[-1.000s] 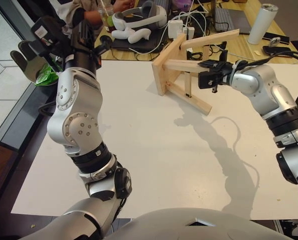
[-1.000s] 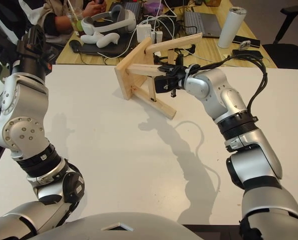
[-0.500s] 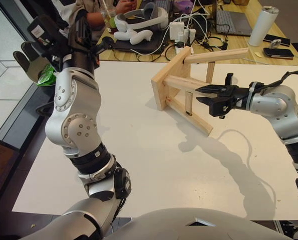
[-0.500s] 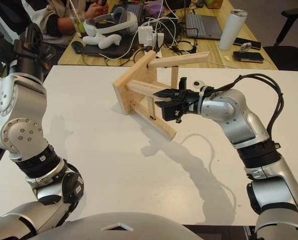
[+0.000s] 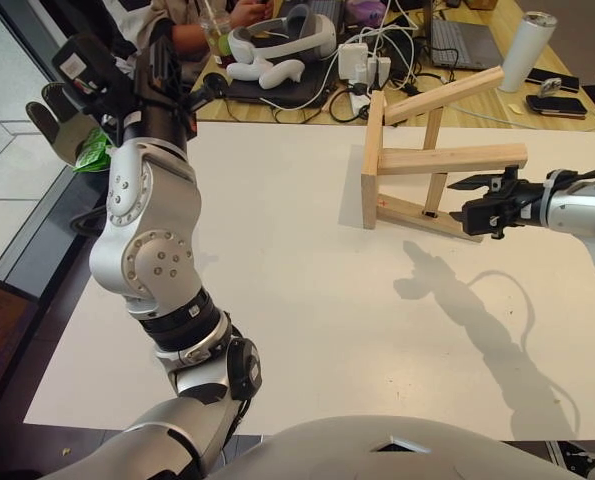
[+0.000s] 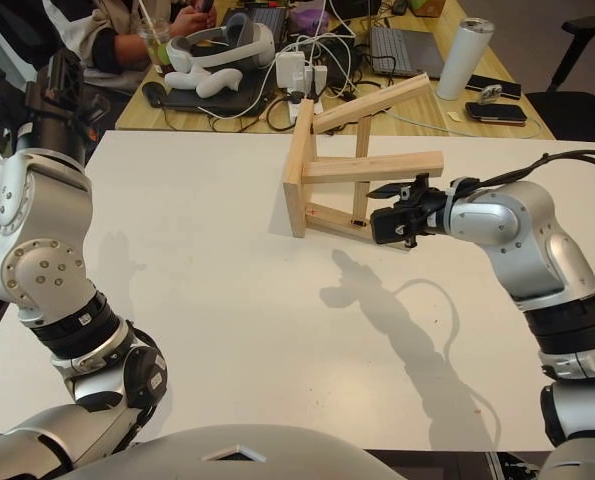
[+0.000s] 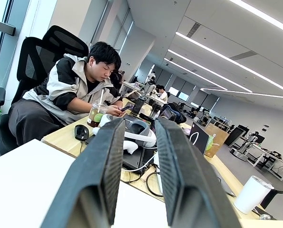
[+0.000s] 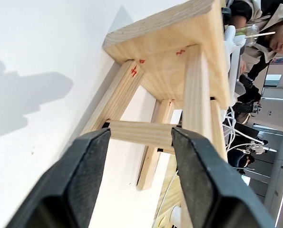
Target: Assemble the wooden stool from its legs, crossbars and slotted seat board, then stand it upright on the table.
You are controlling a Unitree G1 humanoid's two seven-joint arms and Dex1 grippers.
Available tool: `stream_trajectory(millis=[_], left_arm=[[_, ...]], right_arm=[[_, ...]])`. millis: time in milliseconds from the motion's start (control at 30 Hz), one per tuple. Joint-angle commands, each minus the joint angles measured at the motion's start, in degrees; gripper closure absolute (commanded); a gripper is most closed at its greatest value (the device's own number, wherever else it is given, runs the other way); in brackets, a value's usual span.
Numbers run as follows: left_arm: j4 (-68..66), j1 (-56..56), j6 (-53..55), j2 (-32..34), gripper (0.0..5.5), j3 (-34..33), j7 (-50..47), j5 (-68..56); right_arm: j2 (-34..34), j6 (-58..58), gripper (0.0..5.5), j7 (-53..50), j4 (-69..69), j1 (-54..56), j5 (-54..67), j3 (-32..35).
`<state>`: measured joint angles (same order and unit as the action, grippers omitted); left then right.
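Note:
The wooden stool (image 5: 417, 160) lies on its side on the white table (image 5: 277, 300), assembled. Its seat board (image 5: 374, 160) stands on edge on the stool's left side, and the legs (image 5: 452, 158) and crossbars point to the right. My right gripper (image 5: 459, 200) hovers open at the free end of the lowest leg, by the short crossbar (image 8: 141, 134), which lies just ahead of its fingertips. My left gripper (image 7: 141, 122) is raised high beyond the table's far left corner. It holds nothing, and its fingers stand a little apart.
Behind the table's far edge is a wooden desk with a white headset (image 5: 277, 40), chargers and cables (image 5: 362, 60), a laptop, a white tumbler (image 5: 524, 48) and phones (image 5: 555, 100). A person sits there. The table's near half is bare.
The stool has swung and slid to the right, so its seat board now stands nearly straight on edge. My right gripper pulled it to the right and is now opening. The left arm stayed raised.

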<state>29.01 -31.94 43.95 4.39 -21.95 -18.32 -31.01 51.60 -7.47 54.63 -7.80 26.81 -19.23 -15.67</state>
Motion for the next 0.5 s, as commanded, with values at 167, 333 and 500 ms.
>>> stream_trajectory(millis=[167,333,500], left_arm=[[-0.8,-0.3,-0.2,-0.1,4.37,0.6,-0.2,0.4],[-1.2,-0.1,-0.3,0.0,4.37,0.7,0.0,0.2],[1.1,6.2,0.2,-1.3,4.37,3.2,0.3,1.5]], right_arm=[[-17.0,7.7,2.24,-11.3,3.8,6.3,-20.9,-13.0],[-19.9,10.2,2.24,-13.2,11.5,10.0,-30.0,-16.1],[-20.3,10.1,2.24,-15.4,13.7,12.7,-31.8,-14.7]])
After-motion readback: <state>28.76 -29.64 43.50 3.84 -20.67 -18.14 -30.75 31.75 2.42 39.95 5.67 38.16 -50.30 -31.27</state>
